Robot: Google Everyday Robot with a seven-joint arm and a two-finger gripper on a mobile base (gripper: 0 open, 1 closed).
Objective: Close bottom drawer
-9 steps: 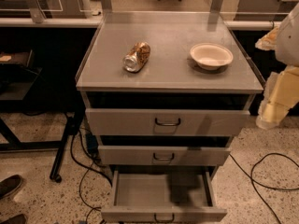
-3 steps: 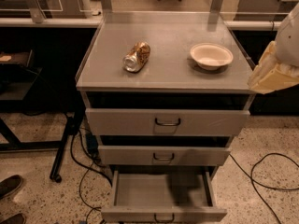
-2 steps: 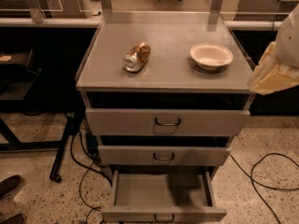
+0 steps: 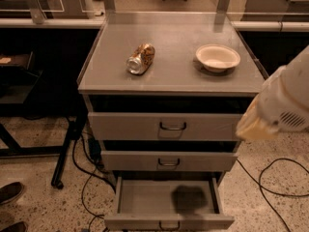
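The bottom drawer (image 4: 140,222) is the lowest of three grey cabinet drawers. It is pulled far out, showing its plain grey tray (image 4: 145,199) with a dark shadow in it. Its small dark wire handle (image 4: 169,225) sits at the lower edge of the view. My gripper (image 4: 252,125) is the cream-coloured end of a bulky white arm (image 4: 289,100) at the right. It hangs in front of the right end of the top drawer, well above and to the right of the bottom drawer, and touches nothing that I can see.
The top drawer (image 4: 130,127) and middle drawer (image 4: 130,161) stand slightly out. A crushed can (image 4: 141,58) and a white bowl (image 4: 217,57) lie on the cabinet top (image 4: 174,79). Cables (image 4: 270,178) run on the floor at right, and a black frame leg (image 4: 65,153) and shoes (image 4: 9,192) are at left.
The arm and gripper have moved down and left, from beside the cabinet top's right edge to in front of the top drawer's right end. The drawers have not moved.
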